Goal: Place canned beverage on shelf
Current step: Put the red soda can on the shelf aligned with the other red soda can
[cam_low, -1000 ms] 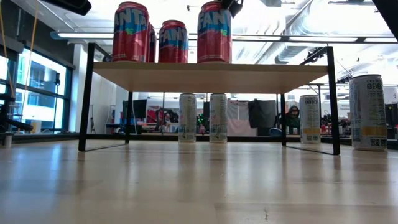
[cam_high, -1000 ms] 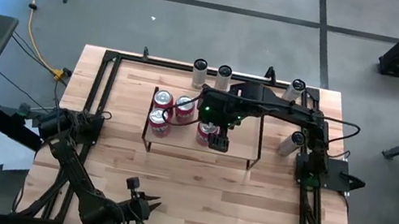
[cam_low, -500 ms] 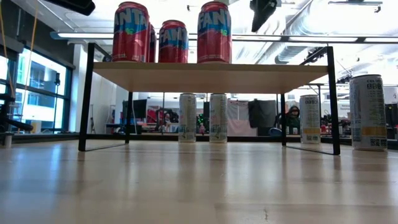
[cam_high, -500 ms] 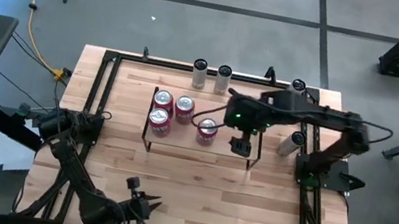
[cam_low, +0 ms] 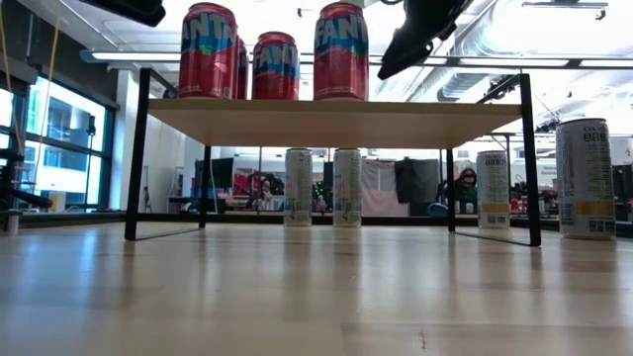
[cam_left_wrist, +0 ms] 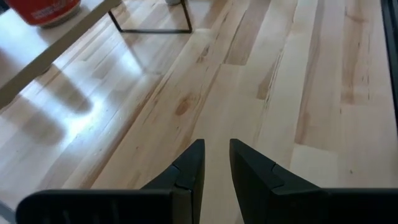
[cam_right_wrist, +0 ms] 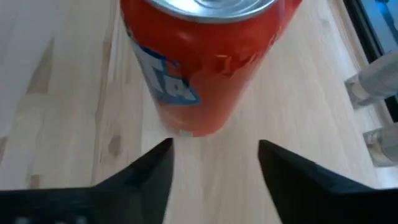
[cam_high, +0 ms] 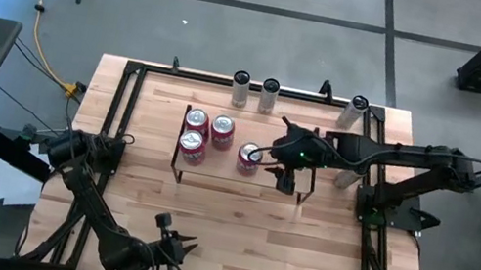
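Several red cans stand upright on the shelf, a light-wood board on black wire legs. The rightmost red can rests on its base on the board. My right gripper hovers just right of this can, slanting down toward it, open. In the right wrist view the can stands ahead of the fingers, apart from them. My left gripper waits near the table's front edge, slightly open, with nothing between its fingers.
Two silver cans stand at the table's far edge behind the shelf, a third at the far right. Another stands right of the shelf, under my right arm. Bare wood lies between the shelf and the front edge.
My right gripper has drawn back from the rightmost red can toward the table's right edge, and it has sunk and tipped further down. Its arm has folded back toward its base. The can has stayed standing on the shelf.
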You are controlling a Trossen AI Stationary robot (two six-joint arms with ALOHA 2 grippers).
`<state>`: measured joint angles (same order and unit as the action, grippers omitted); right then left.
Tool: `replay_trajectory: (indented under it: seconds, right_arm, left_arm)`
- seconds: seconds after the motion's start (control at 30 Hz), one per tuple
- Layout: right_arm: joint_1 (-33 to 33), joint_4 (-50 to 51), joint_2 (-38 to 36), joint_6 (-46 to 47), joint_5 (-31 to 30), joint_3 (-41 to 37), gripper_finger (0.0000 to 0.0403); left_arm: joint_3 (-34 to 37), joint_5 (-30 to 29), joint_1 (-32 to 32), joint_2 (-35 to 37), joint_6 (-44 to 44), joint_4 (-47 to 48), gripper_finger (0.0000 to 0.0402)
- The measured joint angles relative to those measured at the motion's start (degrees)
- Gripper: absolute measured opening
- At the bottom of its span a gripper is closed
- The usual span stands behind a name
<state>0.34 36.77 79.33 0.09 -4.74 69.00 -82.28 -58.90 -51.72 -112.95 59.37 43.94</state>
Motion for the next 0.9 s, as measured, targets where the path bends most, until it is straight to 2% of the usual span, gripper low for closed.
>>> replay_trajectory:
  seconds: [0.2,0.37,0.6,0.9]
  right_arm:
    - [-0.1,-2.3,0.0,-0.6,0.5,-0.3,0.0130]
    - [-0.1,-4.7,0.1,-0.1,1.6,-0.3,0.0088]
    - [0.1,-6.2,0.2,0.0,2.0,-0.3,0.0076]
    - [0.1,-10.7,1.2,0.0,2.2,-0.3,0.0075]
  left_arm:
    - [0.0,1.3,0.2,0.6,0.6,1.7,0.0067]
    - [0.0,1.3,1.7,1.1,1.3,2.0,0.0067]
    - [0.0,0.4,6.3,1.9,3.0,2.5,0.0059]
    - [0.0,-12.3,9.8,2.1,7.6,2.4,0.0038]
